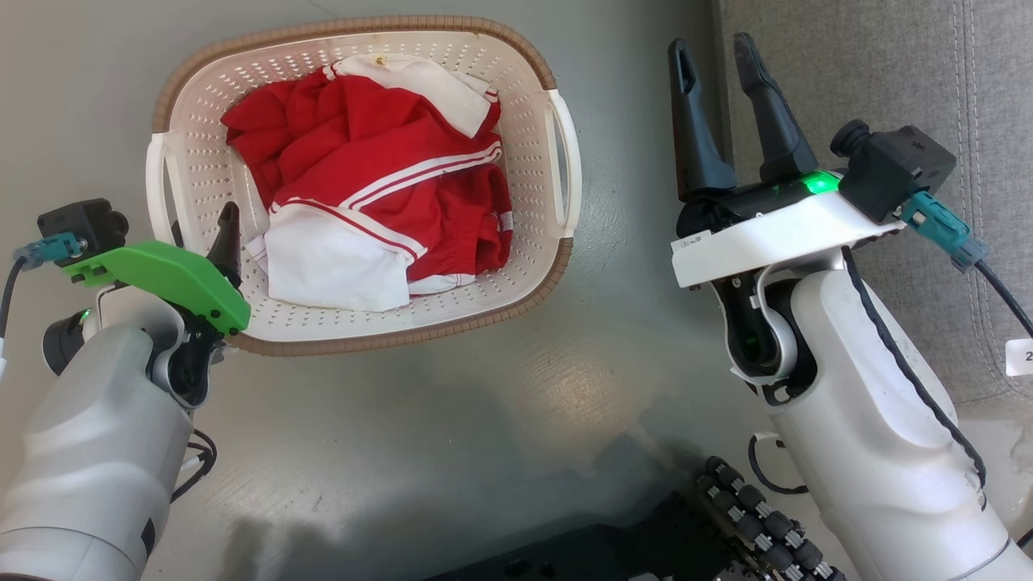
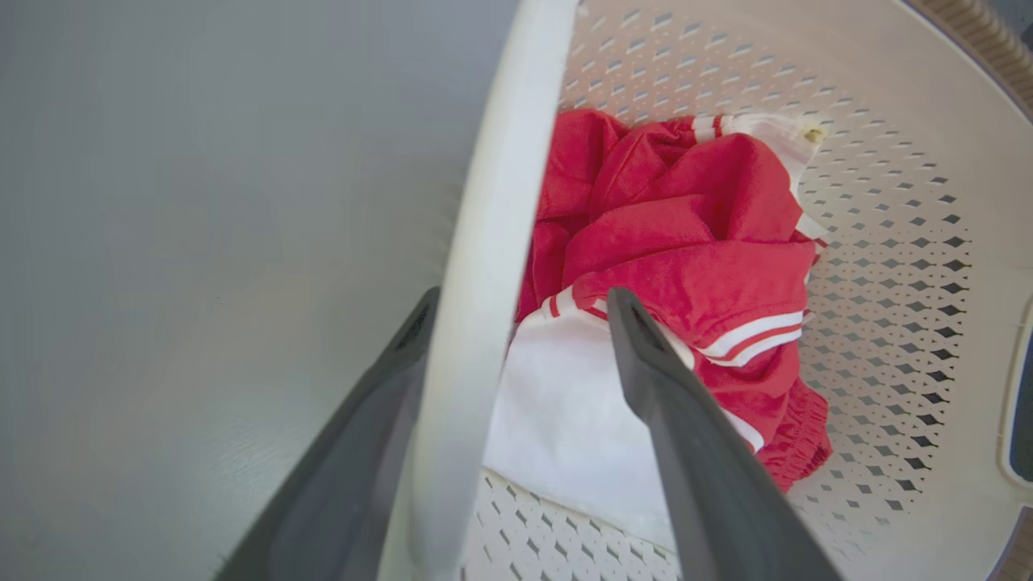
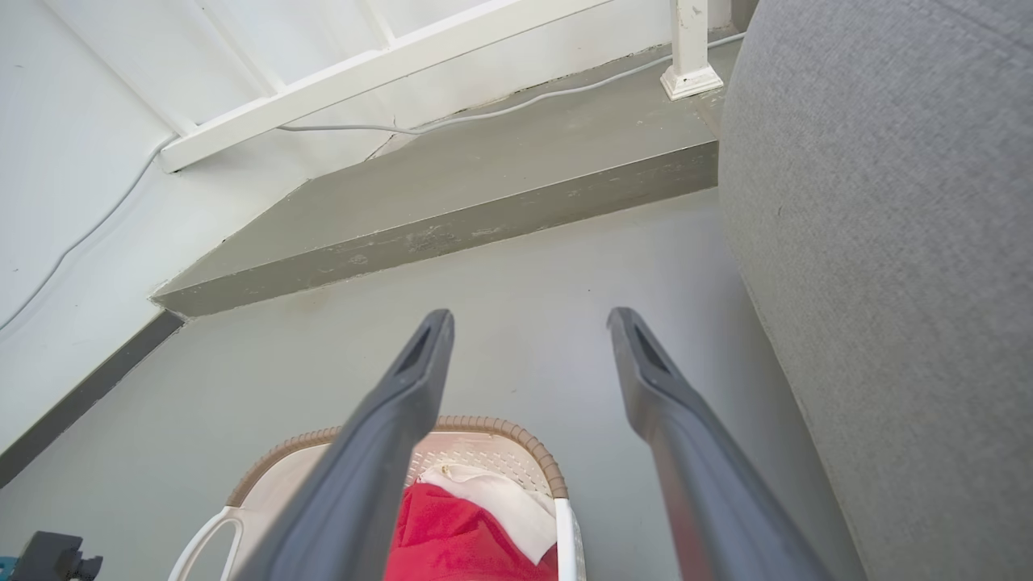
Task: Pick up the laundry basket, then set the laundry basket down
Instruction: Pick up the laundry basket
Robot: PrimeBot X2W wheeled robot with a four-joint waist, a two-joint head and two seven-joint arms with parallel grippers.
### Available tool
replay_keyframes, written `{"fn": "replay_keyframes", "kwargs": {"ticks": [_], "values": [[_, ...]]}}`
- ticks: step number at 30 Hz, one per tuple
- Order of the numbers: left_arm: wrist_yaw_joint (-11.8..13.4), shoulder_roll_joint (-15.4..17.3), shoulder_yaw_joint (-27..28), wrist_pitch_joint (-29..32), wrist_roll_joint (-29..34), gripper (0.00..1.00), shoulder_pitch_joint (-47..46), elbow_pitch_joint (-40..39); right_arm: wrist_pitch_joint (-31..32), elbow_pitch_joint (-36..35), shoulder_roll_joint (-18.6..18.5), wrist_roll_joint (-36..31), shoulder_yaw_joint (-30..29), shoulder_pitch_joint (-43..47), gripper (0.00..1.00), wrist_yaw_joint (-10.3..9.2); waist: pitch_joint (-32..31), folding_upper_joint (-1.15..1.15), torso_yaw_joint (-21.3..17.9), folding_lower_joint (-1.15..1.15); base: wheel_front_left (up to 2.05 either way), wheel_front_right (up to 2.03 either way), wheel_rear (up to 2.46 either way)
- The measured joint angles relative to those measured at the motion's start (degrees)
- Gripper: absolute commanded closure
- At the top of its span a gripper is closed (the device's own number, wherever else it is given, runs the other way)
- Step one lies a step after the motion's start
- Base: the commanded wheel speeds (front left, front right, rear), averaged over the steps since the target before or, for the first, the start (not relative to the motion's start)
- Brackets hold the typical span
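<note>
The laundry basket [image 1: 529,77], cream and perforated with a brown woven rim, stands on the grey floor holding red-and-white clothes [image 1: 379,186]. My left gripper [image 1: 203,238] is at its left side handle [image 1: 157,186]. In the left wrist view that gripper [image 2: 520,311] is open and straddles the white handle [image 2: 484,242], one finger outside the basket and the other inside over the clothes [image 2: 686,242]. My right gripper [image 1: 717,56] hangs open to the right of the basket, apart from its right handle [image 1: 565,153]. The right wrist view has this gripper [image 3: 529,319] well away from the basket.
A grey upholstered sofa [image 1: 888,73] stands close on the right, beside my right arm. A raised grey step [image 3: 484,194] and a white railing with a cable [image 3: 387,64] lie beyond the basket. My base with its black rollers [image 1: 750,516] is at the bottom.
</note>
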Motion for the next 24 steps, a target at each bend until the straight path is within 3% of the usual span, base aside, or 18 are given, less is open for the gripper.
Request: {"fn": "replay_keyframes", "kwargs": {"ticks": [10, 24], "values": [[0.0, 0.6, -2.8, -1.0, 1.9, 0.0, -0.1, 1.4, 0.0, 1.1, 0.0, 0.0, -0.2, -0.1, 0.0, 0.01, -1.0, 0.0, 0.3, 0.0, 0.0, 0.0, 0.0], [0.0, 2.9, -5.3, -3.5, 4.0, 0.0, 1.2, 0.4, 0.0, 4.4, 0.0, 0.4, -1.9, 0.0, 0.0, 1.57, -8.3, 0.0, 0.5, 0.0, 0.0, 0.0, 0.0]]}}
